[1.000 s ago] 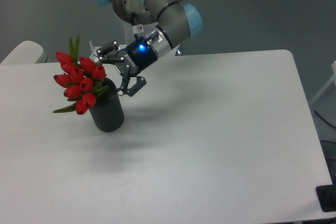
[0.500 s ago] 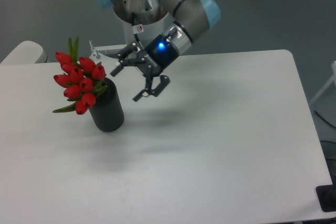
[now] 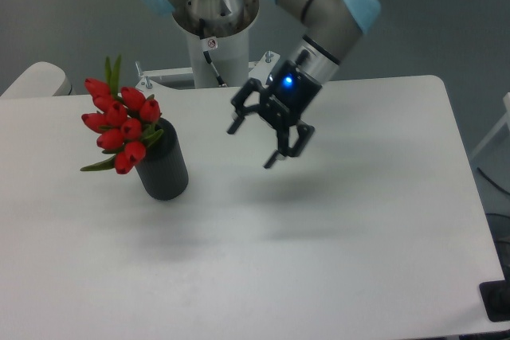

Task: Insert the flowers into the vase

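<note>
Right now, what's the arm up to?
Nothing is being held. The bunch of red tulip buds with green leaves already sits in the matte black cylindrical vase, leaning to the left of the picture. The two-finger gripper is open and empty, up above the white table and well clear of the vase on its right in the picture. Over the last second it has pulled away from the flowers.

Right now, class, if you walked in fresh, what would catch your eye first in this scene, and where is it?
The red flowers stand out most, leaning left out of the black vase on the table's left side. Next comes the arm's end effector, open and empty, with a blue light, hovering above the table's middle, apart from the vase.
</note>
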Action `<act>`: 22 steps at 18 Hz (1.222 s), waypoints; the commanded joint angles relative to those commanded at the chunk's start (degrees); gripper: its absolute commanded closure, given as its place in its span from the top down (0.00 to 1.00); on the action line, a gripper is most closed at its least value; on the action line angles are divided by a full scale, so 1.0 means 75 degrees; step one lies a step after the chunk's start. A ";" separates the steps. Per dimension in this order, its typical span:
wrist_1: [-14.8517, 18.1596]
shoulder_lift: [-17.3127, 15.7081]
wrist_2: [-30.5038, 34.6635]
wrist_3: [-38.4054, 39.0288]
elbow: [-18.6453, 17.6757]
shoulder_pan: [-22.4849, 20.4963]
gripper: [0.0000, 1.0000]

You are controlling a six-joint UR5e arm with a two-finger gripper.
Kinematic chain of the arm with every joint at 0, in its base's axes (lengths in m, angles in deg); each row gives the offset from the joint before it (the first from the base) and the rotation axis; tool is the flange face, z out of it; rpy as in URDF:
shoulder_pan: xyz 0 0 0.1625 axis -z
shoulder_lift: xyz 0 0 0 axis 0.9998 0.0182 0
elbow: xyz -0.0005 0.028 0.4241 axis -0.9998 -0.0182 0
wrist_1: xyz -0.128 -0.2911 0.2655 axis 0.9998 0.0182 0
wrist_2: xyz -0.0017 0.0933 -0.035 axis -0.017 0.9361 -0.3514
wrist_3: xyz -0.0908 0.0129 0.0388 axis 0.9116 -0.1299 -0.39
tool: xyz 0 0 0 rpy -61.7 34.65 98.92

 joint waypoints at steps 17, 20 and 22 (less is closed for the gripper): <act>0.0246 0.2404 0.5295 0.0059 0.3260 0.1230 1.00; 0.0222 0.2685 0.5779 0.0082 0.3401 0.1383 1.00; 0.0246 0.2815 0.5779 0.0071 0.3600 0.1394 1.00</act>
